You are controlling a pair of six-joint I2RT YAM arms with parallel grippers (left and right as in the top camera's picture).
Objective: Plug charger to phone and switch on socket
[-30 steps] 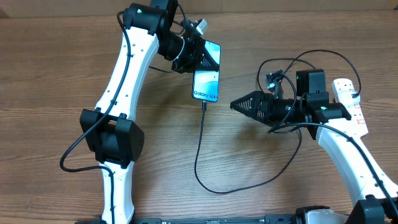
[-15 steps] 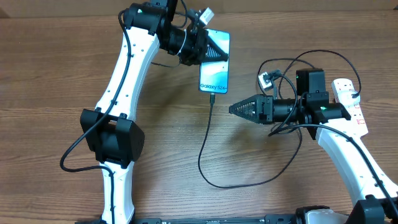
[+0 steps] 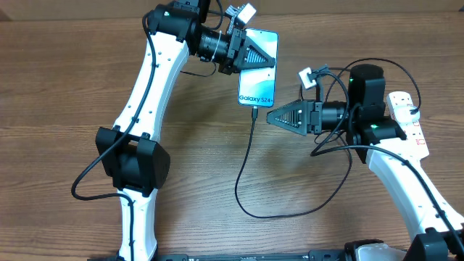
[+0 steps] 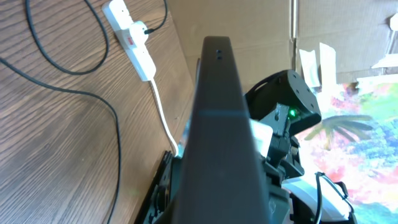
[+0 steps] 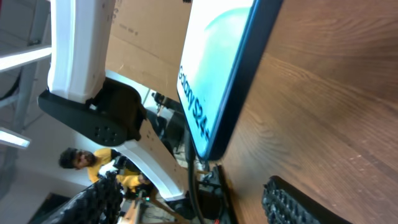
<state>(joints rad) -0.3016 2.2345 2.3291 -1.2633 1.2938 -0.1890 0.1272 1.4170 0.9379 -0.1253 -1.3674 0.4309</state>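
A brown wooden table (image 3: 58,109) with a clear grain fills nearly all of the overhead view. In the left wrist view, a plain cardboard panel (image 4: 249,25) stands at 12 o'clock beyond the table's edge. A bright picture (image 4: 367,137) in greens, pinks and blues sits at 3 o'clock. In the right wrist view, a person (image 5: 78,160) with dark hair and a yellow top shows at 8 o'clock, small and partly hidden.
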